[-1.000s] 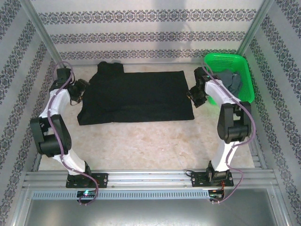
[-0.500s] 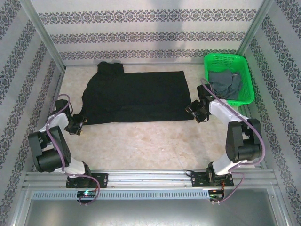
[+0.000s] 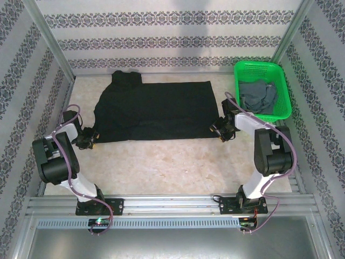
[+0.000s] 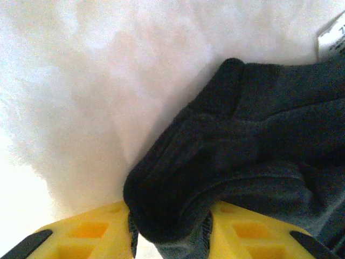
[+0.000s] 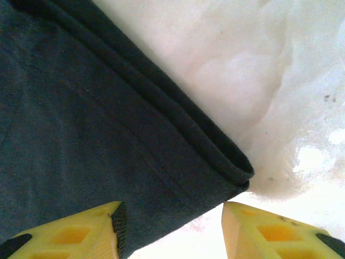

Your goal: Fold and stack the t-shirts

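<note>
A black t-shirt [image 3: 156, 110] lies flat, folded over, across the far middle of the table. My left gripper [image 3: 89, 139] is at its near left corner. In the left wrist view the yellow fingers [image 4: 81, 237] of my left gripper [image 4: 170, 226] are closing around a bunched fold of the black cloth [image 4: 259, 135], and a white tag [image 4: 333, 38] shows at the top right. My right gripper [image 3: 220, 129] is at the shirt's near right corner. There my right gripper [image 5: 172, 216] stands open, astride the flat hemmed corner [image 5: 81, 135]. A dark grey t-shirt [image 3: 257, 96] lies crumpled in the basket.
The green mesh basket [image 3: 257, 64] stands at the far right corner, close behind the right arm. Patterned walls and metal posts close in the table on three sides. Bare pale tabletop [image 3: 161, 167] stretches between the shirt and the arm bases.
My left gripper has come nearer along the shirt's left edge to its near corner and is still closing on the cloth. My right gripper moved nearer and slightly left to the near right corner.
</note>
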`<state>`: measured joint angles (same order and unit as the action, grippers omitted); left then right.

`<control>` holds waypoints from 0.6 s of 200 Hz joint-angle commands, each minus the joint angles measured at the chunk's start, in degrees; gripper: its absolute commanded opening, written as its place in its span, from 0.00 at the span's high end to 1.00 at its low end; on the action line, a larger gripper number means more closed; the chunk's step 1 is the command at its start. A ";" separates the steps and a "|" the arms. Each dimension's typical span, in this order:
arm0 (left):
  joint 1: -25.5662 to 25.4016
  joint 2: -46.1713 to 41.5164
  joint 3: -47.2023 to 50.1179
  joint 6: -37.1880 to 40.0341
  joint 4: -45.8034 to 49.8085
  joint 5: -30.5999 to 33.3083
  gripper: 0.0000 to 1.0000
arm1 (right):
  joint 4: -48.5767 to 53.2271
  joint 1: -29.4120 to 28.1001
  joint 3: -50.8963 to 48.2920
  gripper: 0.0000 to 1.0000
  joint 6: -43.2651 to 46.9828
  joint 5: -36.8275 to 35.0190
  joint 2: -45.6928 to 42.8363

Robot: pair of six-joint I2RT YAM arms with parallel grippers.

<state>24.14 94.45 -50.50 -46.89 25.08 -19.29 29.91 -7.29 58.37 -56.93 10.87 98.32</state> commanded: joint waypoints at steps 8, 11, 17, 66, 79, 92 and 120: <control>0.03 3.30 -1.67 2.41 -7.72 -0.37 0.76 | 3.19 -0.52 1.71 0.56 -3.30 -2.81 2.38; 0.03 3.30 -1.68 2.50 -7.68 -0.25 0.77 | 3.34 -0.52 1.83 0.58 -3.52 -3.06 2.58; 0.09 3.30 -1.77 2.62 -7.54 0.02 0.81 | 3.67 -0.62 2.20 0.61 -3.84 -3.42 3.05; 0.34 2.20 -4.31 4.01 -4.22 2.84 1.00 | 6.12 -1.35 7.33 0.95 -4.04 -6.61 7.58; 0.38 0.58 -5.31 4.55 -2.06 4.80 1.00 | 7.60 -1.58 8.13 1.00 -4.18 -8.05 7.18; 0.37 -1.85 -6.09 4.95 -0.03 6.83 1.00 | 8.82 -1.76 8.25 1.00 -4.12 -9.73 5.94; 0.29 -6.65 -5.49 4.32 3.35 8.60 1.00 | 10.98 -1.94 7.82 1.00 -4.06 -11.42 2.27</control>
<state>24.38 92.77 -54.78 -43.51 24.71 -15.64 36.27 -9.17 65.58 -60.71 4.67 104.29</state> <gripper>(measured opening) 0.060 0.064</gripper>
